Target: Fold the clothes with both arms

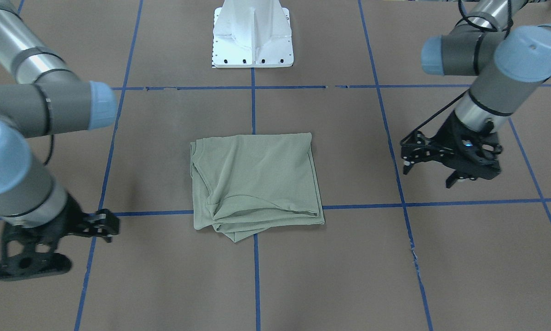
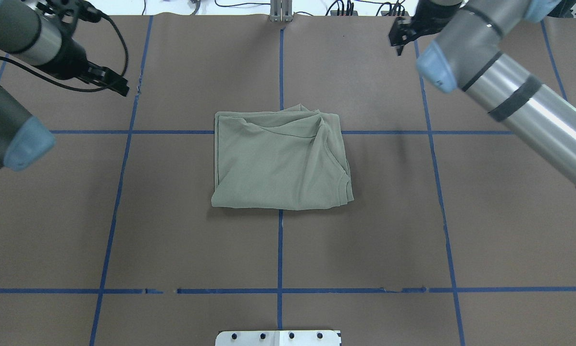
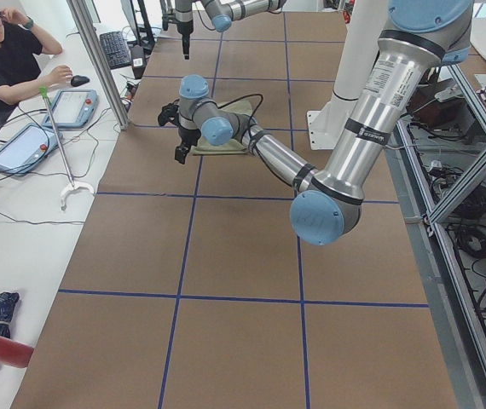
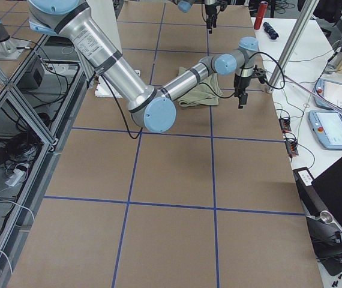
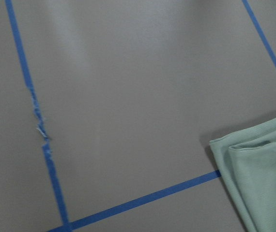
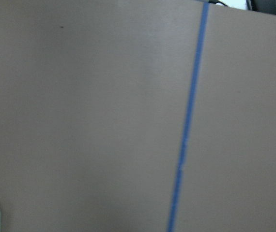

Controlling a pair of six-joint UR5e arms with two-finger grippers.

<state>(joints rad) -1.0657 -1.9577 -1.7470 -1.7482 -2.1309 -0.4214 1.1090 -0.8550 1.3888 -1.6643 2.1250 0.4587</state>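
Brown table (image 1: 464, 257), white pedestal (image 1: 252, 32), folded shirt (image 1: 257, 179); left pincer (image 1: 427, 179) released, right pincer (image 1: 106, 225) open too.

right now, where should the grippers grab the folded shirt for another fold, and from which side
Probably the two corners of the shirt farthest from the robot, where loose layers stack; its near edge is a closed fold. The left gripper and right gripper hang near that end, so each could come in from its own side.
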